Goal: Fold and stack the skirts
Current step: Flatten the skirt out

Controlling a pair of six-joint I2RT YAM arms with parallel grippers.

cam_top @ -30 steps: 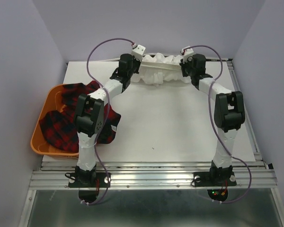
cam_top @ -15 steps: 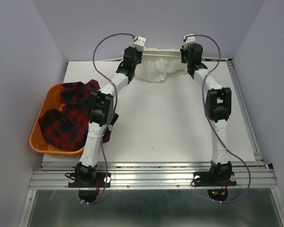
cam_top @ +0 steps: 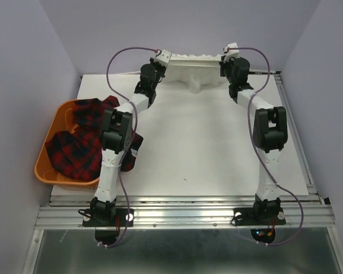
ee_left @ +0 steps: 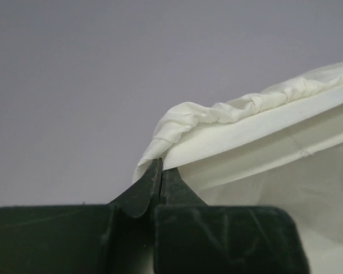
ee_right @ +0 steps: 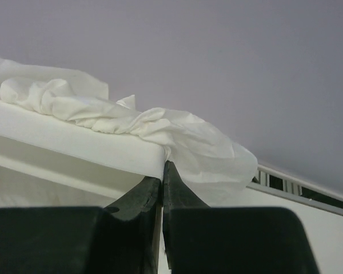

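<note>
The pincers, left gripper (cam_top: 163, 56) and right gripper (cam_top: 228, 51), hold the white skirt (cam_top: 194, 71) taut above the table's (cam_top: 217, 148) far edge, probably to spread it flat. Left wrist view: jaws clamped on one skirt corner. Right wrist view: jaws clamped on the other corner.

Even, soft lighting; faint shadows, wrist views slightly blurred.

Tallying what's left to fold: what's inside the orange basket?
Red-and-black plaid skirts, heaped in the basket; part spills over its right rim onto the table, partly hidden by the left arm. They cover the basket floor, so anything beneath, and the count, can't be told.
</note>
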